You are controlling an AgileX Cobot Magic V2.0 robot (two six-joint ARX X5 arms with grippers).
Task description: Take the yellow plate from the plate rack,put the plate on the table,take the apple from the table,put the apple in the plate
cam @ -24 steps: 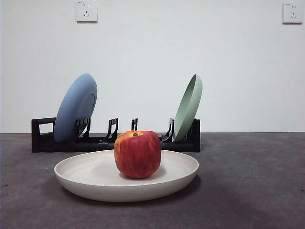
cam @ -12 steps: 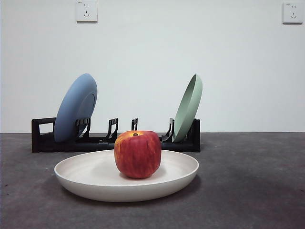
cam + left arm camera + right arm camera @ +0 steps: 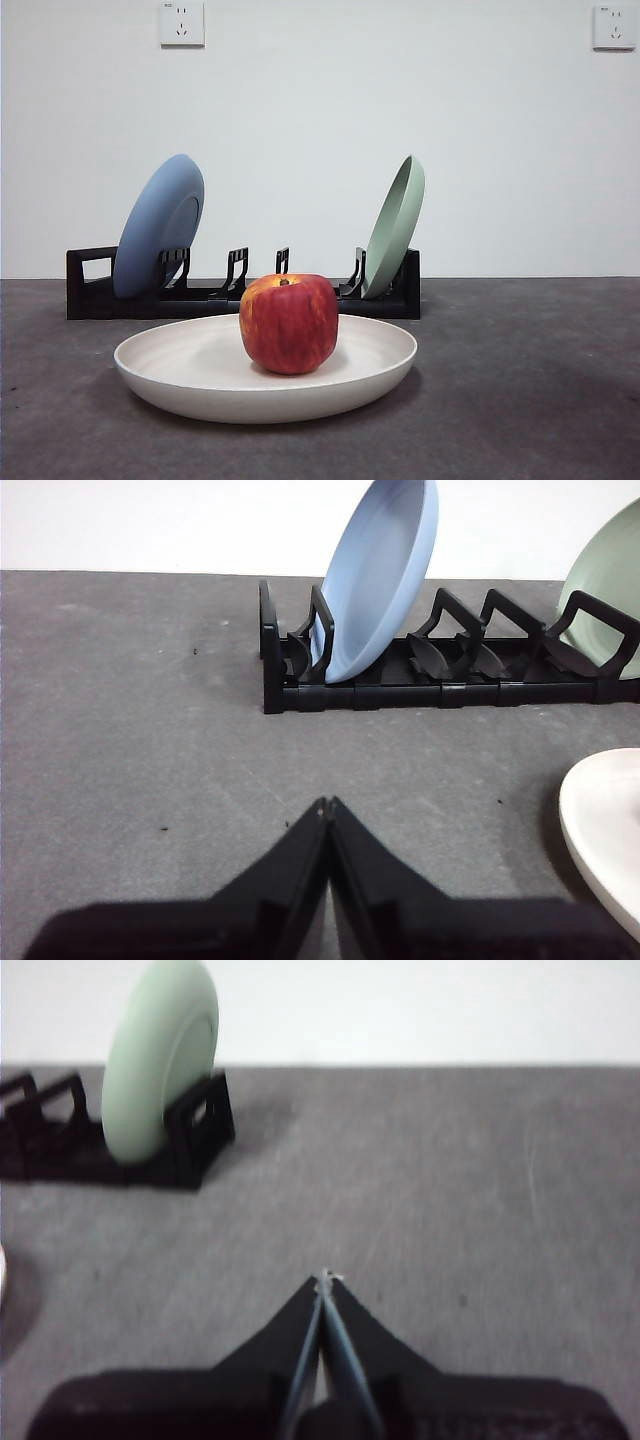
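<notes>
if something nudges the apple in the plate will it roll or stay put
The apple sits upright on a fairly flat base, so a light nudge probably only rocks it. Being round, a harder push could roll it, though the yellow plate's raised rim would likely stop it.

Matte cream plate; glossy apple; rough grey table.

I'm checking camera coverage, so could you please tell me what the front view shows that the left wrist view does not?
Only the front view shows the apple sitting in the yellow plate, plus two wall sockets.

Only the left wrist view shows the left gripper, jaws shut, above bare table.

Both show the plate rack, the blue plate, the pale green plate and part of the yellow plate.
</notes>
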